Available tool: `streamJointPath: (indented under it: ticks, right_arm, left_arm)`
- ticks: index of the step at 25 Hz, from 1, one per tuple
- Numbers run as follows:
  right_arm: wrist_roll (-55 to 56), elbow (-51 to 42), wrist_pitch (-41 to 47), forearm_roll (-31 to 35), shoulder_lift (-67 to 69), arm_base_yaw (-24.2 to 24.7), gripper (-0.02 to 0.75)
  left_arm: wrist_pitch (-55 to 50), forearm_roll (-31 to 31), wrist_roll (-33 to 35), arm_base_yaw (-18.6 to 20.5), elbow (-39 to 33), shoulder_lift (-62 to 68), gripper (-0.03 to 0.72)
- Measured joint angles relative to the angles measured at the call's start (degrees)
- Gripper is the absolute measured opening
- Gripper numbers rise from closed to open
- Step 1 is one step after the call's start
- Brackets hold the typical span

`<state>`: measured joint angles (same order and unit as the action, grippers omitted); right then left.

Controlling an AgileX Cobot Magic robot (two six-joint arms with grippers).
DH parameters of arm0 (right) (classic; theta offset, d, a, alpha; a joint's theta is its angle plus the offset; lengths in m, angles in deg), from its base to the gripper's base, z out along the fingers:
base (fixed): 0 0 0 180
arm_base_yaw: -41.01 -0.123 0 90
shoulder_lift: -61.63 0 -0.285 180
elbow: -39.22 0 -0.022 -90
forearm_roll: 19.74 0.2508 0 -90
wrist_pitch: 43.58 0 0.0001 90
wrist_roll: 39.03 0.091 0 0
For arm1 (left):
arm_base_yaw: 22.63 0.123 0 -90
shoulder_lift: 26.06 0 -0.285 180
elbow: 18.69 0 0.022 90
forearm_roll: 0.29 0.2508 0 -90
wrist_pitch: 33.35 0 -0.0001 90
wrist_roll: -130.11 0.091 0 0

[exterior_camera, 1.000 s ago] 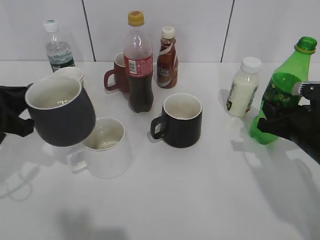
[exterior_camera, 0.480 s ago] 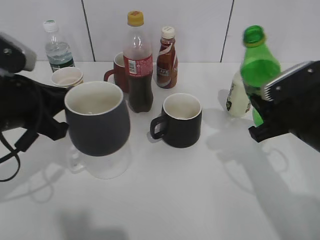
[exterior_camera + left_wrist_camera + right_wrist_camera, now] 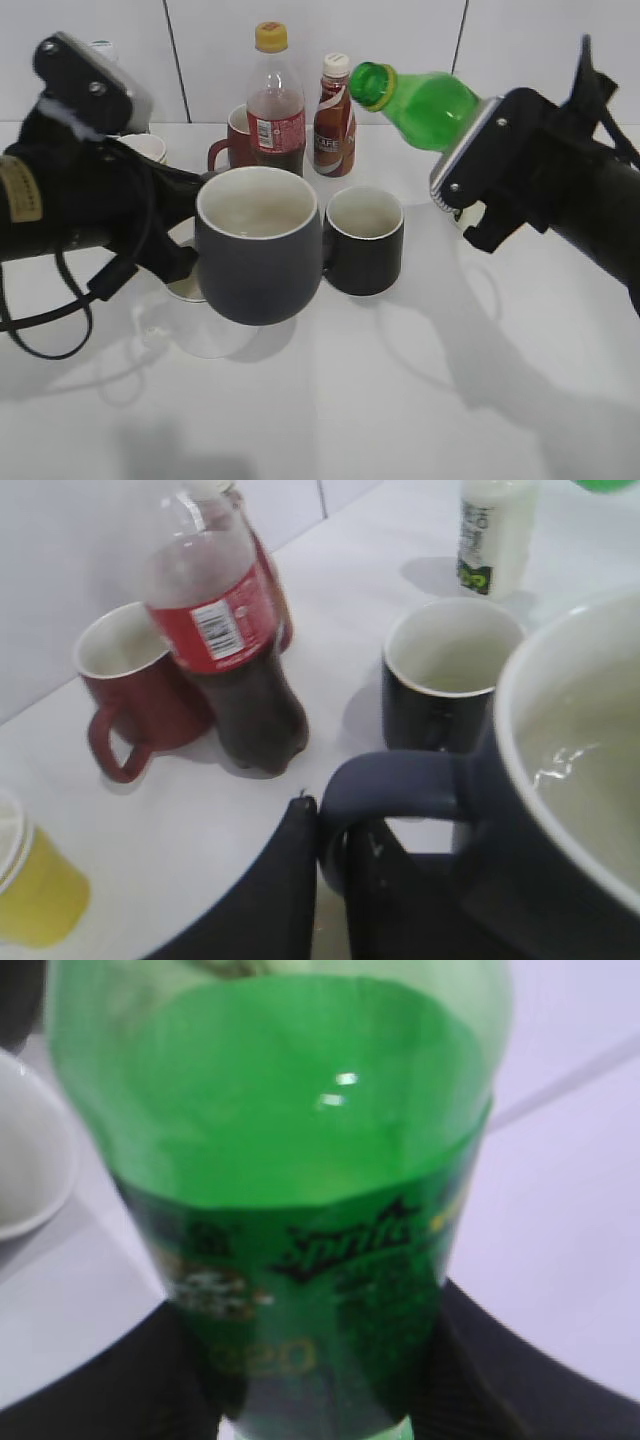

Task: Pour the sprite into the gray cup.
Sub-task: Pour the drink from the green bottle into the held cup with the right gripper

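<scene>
The gray cup is held in the air, upright, over the white mug, left of the black mug. My left gripper is shut on its loop handle; the cream inside shows in the left wrist view. The sprite, open-topped and green, is tilted far to the left, its mouth above and right of the gray cup. My right gripper is shut on its labelled body; the gripper hides that part of the bottle in the high view.
A black mug, a cola bottle, a red mug and a brown coffee bottle stand behind. A white mug sits under the gray cup. A white milk bottle stands at right.
The left arm has carried the gray cup rightward toward the middle. The right arm has lifted the sprite, moved it left and tipped it from near upright to steeply tilted.
</scene>
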<state>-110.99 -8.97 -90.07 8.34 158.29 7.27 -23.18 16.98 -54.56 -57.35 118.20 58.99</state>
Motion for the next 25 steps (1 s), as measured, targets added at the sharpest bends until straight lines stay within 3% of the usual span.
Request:
streamJointPath:
  ticks: [11, 19, 25]
  right_arm:
    - [-16.9, 2.3, 0.0, -5.3, -0.1, -0.2, 0.347]
    - [-27.2, 2.3, -2.0, -5.7, -0.1, -0.2, 0.347]
    - [-28.9, 2.3, -3.6, -6.0, -0.1, -0.2, 0.347]
  left_arm:
    - [-6.8, -0.1, 0.0, -3.6, 6.9, 4.3, 0.047]
    - [-7.3, -0.1, 0.0, -5.5, 7.1, 4.8, 0.047]
    - [-7.3, -0.1, 0.0, -5.5, 7.1, 4.8, 0.047]
